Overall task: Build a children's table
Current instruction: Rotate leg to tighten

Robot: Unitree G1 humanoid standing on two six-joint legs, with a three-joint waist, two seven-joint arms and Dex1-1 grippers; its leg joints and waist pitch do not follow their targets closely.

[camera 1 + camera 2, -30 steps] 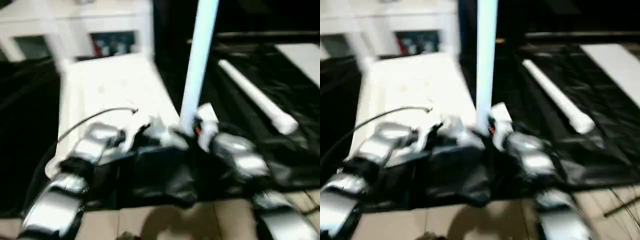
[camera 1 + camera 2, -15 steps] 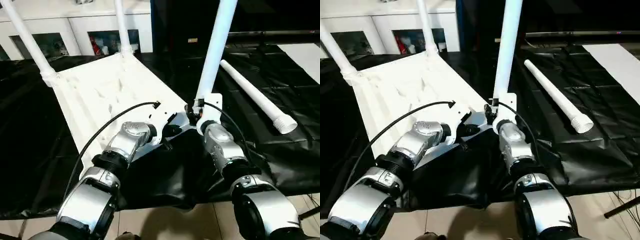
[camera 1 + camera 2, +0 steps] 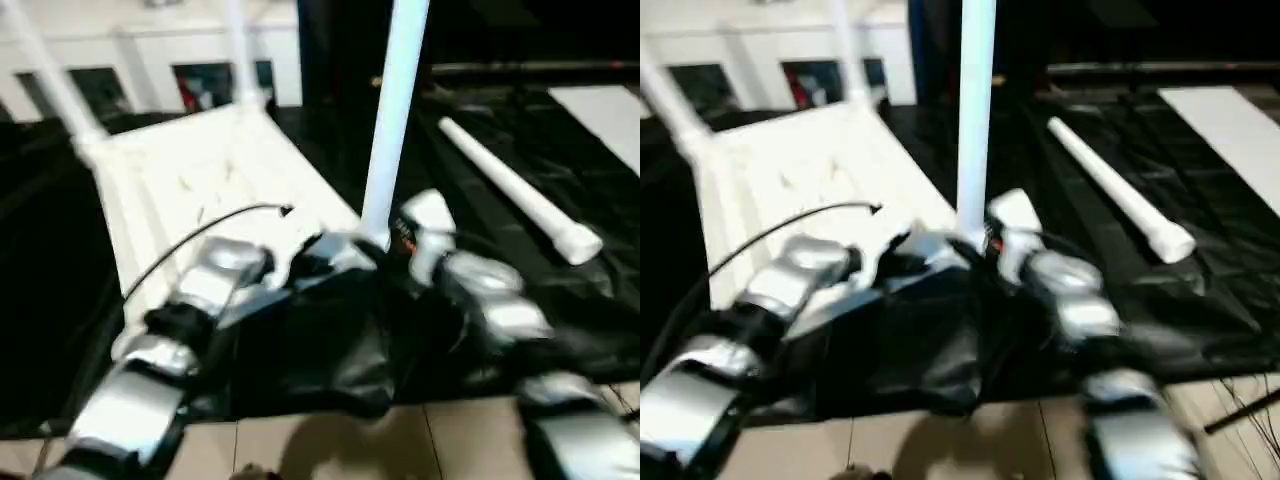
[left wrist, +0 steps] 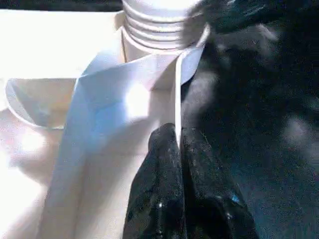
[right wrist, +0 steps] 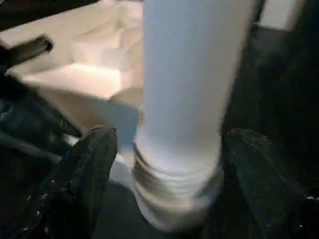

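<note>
Right end effector (image 5: 164, 144) wide around leg (image 5: 187, 74).

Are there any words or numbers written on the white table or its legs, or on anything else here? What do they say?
None can be read.
Table top: plain white, no writing shows.
Upright leg and the leg lying on the black sheet: plain white, no label shows.
Things behind the cabinet's glass: red and blue patches, too blurred to read.
Right end effector: a small orange-red mark, too blurred to read; left end effector: no marks show.
</note>
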